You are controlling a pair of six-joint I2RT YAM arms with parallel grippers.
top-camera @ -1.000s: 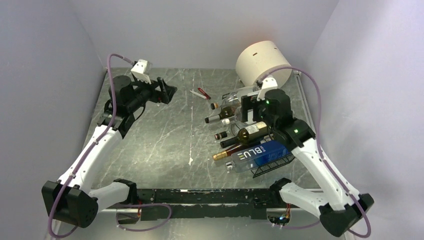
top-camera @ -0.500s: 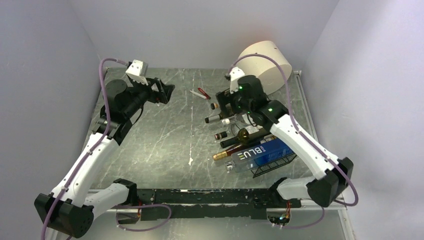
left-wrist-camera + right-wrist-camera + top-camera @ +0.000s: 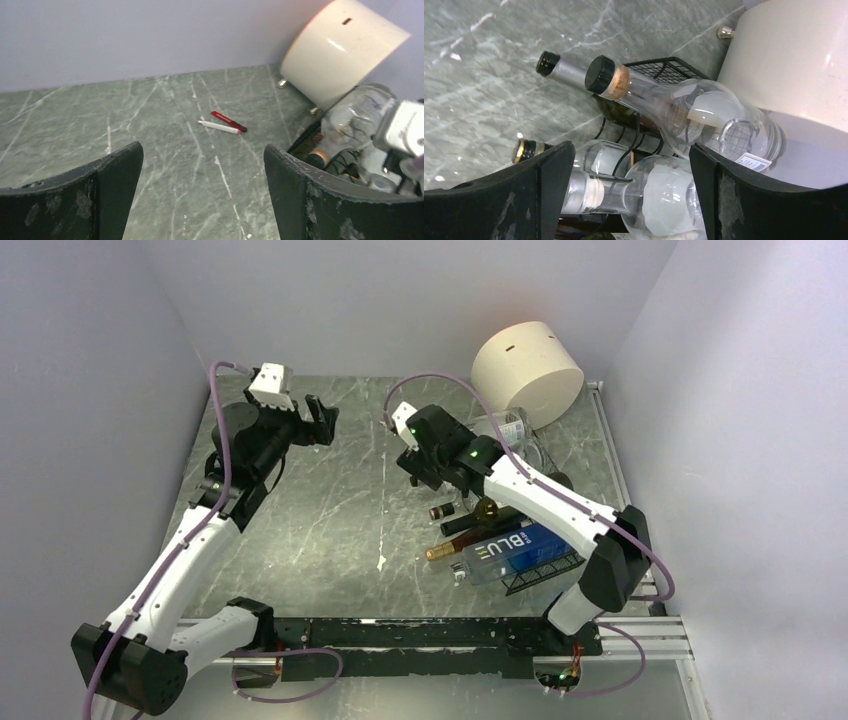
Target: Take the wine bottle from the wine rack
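Worktop point(image 3: 330, 510) of grey marble carries a cream cylinder point(image 3: 527, 365) lying on its side at 1 o'clock. Just beside it, at 3 o'clock, sits the black wire wine rack point(image 3: 548, 572), loaded with bottles whose necks point toward 9 o'clock. A blue bottle point(image 3: 515, 548) lies at the 5 o'clock end, a gold-topped wine bottle point(image 3: 468, 540) next to it, and clear round flasks point(image 3: 684, 115) at the cylinder end. The right fingers point(image 3: 418, 468) hover at the necks, spread wide, gripping nothing. The left fingers point(image 3: 322, 422), at 10 o'clock, gape wide and empty. Two pens point(image 3: 220, 127), one red and one white, lie at 12 o'clock.
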